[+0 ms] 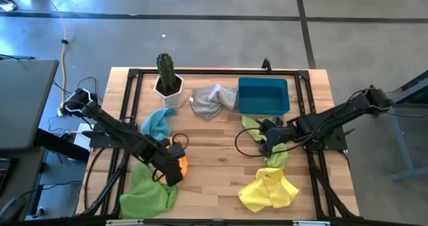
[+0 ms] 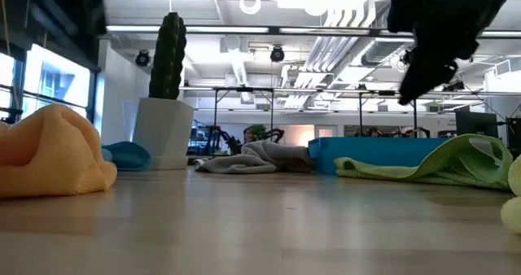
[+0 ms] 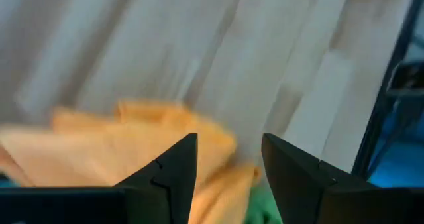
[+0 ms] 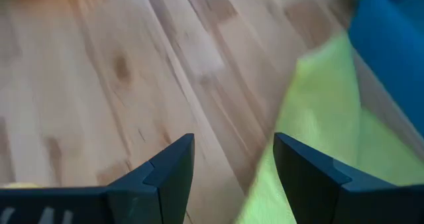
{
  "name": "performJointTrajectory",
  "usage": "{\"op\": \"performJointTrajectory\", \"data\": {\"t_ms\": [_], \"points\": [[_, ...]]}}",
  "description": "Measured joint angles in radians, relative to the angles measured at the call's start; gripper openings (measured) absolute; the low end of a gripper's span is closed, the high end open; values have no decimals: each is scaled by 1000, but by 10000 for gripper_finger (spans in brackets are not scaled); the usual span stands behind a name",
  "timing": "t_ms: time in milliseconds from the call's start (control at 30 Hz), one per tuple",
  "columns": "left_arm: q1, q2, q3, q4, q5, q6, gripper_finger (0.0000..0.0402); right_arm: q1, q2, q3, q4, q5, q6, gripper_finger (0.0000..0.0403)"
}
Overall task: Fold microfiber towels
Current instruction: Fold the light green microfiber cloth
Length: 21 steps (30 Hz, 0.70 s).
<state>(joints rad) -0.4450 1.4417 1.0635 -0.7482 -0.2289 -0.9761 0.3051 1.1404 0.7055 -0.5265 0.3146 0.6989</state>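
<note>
My left gripper hangs open above the crumpled orange towel, with nothing between its fingers. A lime green towel lies bunched just nearer the table's front edge. My right gripper stands open above the edge of a second lime green towel that lies rumpled on the wood. A yellow towel lies at the near right, a light blue one by the plant pot and a grey one at the back.
A cactus in a white pot stands at the back left. A blue plastic bin sits at the back right, touching the grey towel. Bare wood lies between the two grippers at the table's middle.
</note>
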Motion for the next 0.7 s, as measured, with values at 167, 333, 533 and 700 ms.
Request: {"op": "performJointTrajectory", "data": {"t_ms": [167,333,533,700], "points": [[12,-1,43,160,-149,199,158,-42,18,1,33,-44,105,200],[62,0,45,289,-174,315,158,-83,73,0,-73,-140,239,200],[145,1,45,318,-176,337,158,-96,150,0,-196,-222,320,200],[199,2,45,335,-171,335,158,-89,190,24,-289,-266,311,200]]}}
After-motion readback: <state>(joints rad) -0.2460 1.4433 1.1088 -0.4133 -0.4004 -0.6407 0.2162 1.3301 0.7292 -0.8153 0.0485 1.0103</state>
